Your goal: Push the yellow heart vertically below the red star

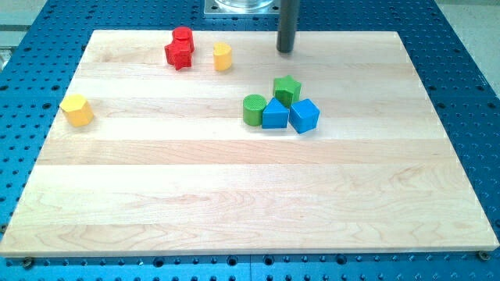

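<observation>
The yellow heart lies near the view's top, just to the right of the red star and apart from it. A red cylinder touches the star's upper side. My tip is at the view's top centre, to the right of the yellow heart with a clear gap between them. It touches no block.
A yellow hexagon-like block sits near the board's left edge. In the middle right, a green cylinder, a green star and two blue blocks are clustered. The wooden board lies on a blue perforated table.
</observation>
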Action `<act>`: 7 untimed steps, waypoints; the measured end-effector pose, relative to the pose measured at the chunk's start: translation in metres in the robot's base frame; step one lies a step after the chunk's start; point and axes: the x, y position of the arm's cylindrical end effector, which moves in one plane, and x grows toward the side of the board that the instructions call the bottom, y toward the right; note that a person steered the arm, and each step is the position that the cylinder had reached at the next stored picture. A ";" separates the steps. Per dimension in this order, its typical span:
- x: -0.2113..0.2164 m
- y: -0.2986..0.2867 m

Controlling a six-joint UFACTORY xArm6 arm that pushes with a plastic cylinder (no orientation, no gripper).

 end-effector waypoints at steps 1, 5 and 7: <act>0.000 -0.081; -0.024 -0.045; 0.040 -0.082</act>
